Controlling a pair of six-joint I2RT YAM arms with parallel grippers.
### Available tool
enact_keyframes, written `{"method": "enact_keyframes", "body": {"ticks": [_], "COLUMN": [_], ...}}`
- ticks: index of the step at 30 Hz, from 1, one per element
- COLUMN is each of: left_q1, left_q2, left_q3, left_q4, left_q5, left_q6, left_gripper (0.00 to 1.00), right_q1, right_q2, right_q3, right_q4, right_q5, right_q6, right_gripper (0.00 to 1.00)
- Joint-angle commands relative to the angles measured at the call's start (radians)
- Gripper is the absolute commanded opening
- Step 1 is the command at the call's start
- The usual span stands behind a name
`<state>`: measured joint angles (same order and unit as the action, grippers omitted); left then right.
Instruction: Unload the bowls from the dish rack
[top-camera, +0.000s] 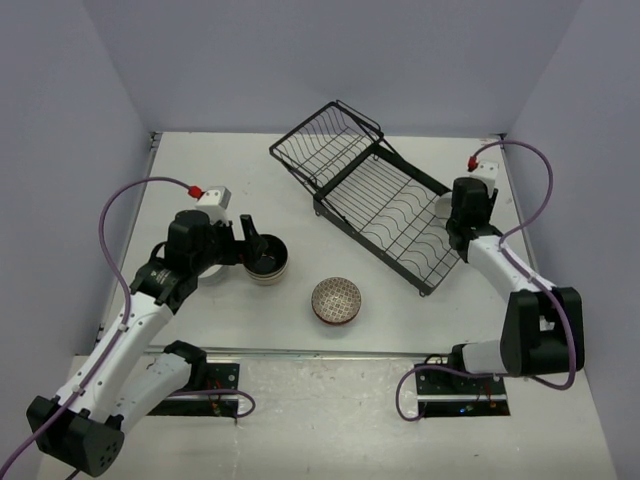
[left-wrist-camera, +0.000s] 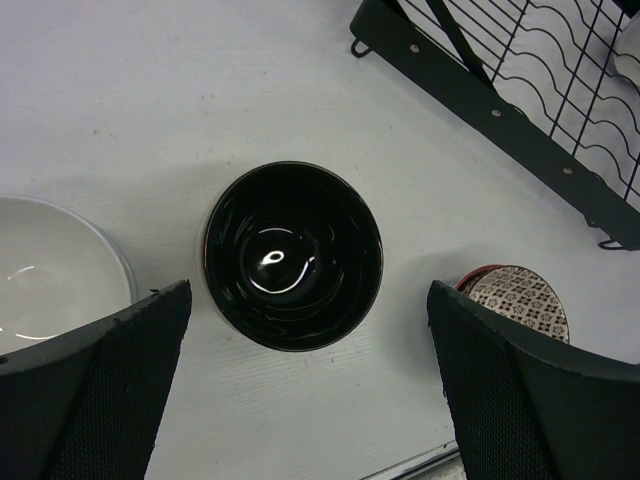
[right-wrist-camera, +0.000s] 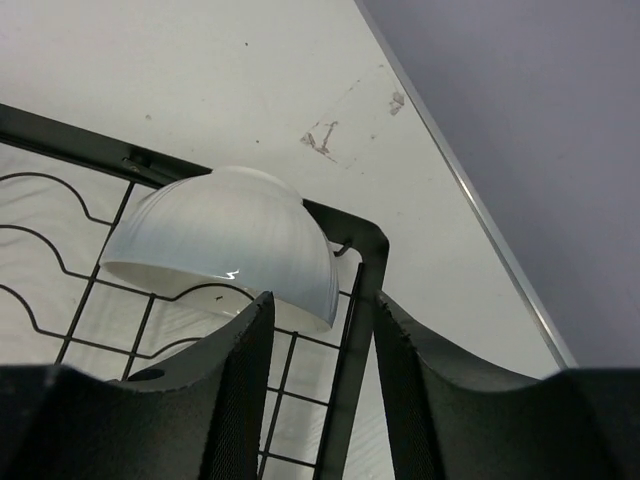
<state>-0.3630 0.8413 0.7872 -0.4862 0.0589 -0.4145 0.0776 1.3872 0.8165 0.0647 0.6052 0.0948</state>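
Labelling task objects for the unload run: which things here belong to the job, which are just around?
Job: dish rack; white bowl in rack; black-inside bowl; white bowl on table; patterned bowl.
Not job: purple cables; table scuff.

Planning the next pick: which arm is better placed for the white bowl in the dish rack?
Right. The right gripper is open beside that white bowl; the left gripper hangs over a black-inside bowl on the table.

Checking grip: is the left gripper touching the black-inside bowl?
Apart. In the left wrist view, bare table shows between the black-inside bowl and both fingers of the open left gripper.
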Motion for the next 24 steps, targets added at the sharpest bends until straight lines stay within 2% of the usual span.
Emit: {"method": "enact_keyframes", "body": {"ticks": [1, 5, 8, 9, 12, 13, 15, 17, 18, 23, 24], "left_q1": [-0.005, -0.025, -0.111, -0.169, -0.264, -0.337, -0.430, -0.473, -0.513, -0.565, -0.568], "left_q2": [0.010, 0.025, 0.057, 0.091, 0.204, 0.244, 0.370, 0.462, 0.557, 0.887, 0.925], "left_q3": [0.020, 0.081, 0.112, 0.135, 0.179, 0.220, 0.291, 0.342, 0.369, 0.590, 0.618], "left_q4": [0.029, 0.037, 0.090, 0.106, 0.173, 0.190, 0.248, 0.325, 0.354, 0.560, 0.586], "left_q5": [0.035, 0.081, 0.050, 0.009, -0.048, -0.101, -0.134, -0.120, -0.105, -0.027, -0.004], "left_q6": [0.000, -0.102, -0.191, -0.232, -0.285, -0.312, -0.352, -0.383, -0.411, -0.533, -0.596], "left_gripper": [1.00, 1.00, 1.00, 1.00, 1.00, 1.00, 1.00, 1.00, 1.00, 1.00, 1.00], "right_q1": [-0.004, -0.004, -0.004, -0.006, -0.004, -0.006, -0.006, -0.004, -0.004, -0.004, -0.004], "right_q2": [-0.095, -0.280, -0.458, -0.502, -0.643, -0.668, -0.723, -0.752, -0.786, -0.945, -0.979], "right_q3": [-0.005, -0.020, -0.028, -0.030, -0.043, -0.051, -0.051, -0.053, -0.056, -0.051, -0.057], "right_q4": [-0.029, -0.109, -0.201, -0.219, -0.266, -0.276, -0.296, -0.310, -0.315, -0.414, -0.431], "right_q5": [-0.011, -0.091, -0.197, -0.267, -0.360, -0.402, -0.442, -0.458, -0.466, -0.359, -0.355], "right_q6": [0.071, 0.147, 0.288, 0.339, 0.408, 0.419, 0.428, 0.431, 0.433, 0.477, 0.491], "right_gripper": [0.45, 0.46, 0.61, 0.75, 0.93, 0.99, 0.99, 0.99, 0.99, 0.99, 0.99]}}
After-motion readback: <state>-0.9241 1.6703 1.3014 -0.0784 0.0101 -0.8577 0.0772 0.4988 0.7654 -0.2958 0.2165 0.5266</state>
